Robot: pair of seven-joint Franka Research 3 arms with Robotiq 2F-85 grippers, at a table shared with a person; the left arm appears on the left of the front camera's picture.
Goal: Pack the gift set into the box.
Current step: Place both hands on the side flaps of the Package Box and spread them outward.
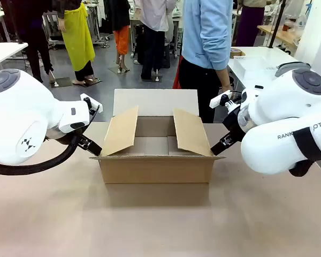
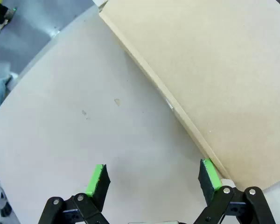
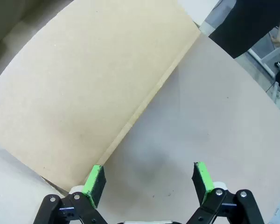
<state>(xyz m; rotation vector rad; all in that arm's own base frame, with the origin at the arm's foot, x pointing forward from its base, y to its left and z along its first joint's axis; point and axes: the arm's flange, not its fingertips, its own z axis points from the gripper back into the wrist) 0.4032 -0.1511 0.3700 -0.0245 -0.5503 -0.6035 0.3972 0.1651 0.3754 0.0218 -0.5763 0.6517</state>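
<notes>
two wide, empty hands flank the box at mid-table: left gripper and right gripper sit just beside its raised side flaps. you're likely at the opening step; next, press those flaps outward so the gift set can go in.

Front view across table, wrist views close, all sharing box

Box: brown corrugated cardboard, matt; flap faces looked dry and faintly fibrous. Table: pale beige top, matt and smooth, carried a few small marks. Left arm and right arm: shells were white plastic, glossy. Left gripper and right gripper: black matt links with silvery pins. Pads were green, dull and rubbery-looking.
</notes>
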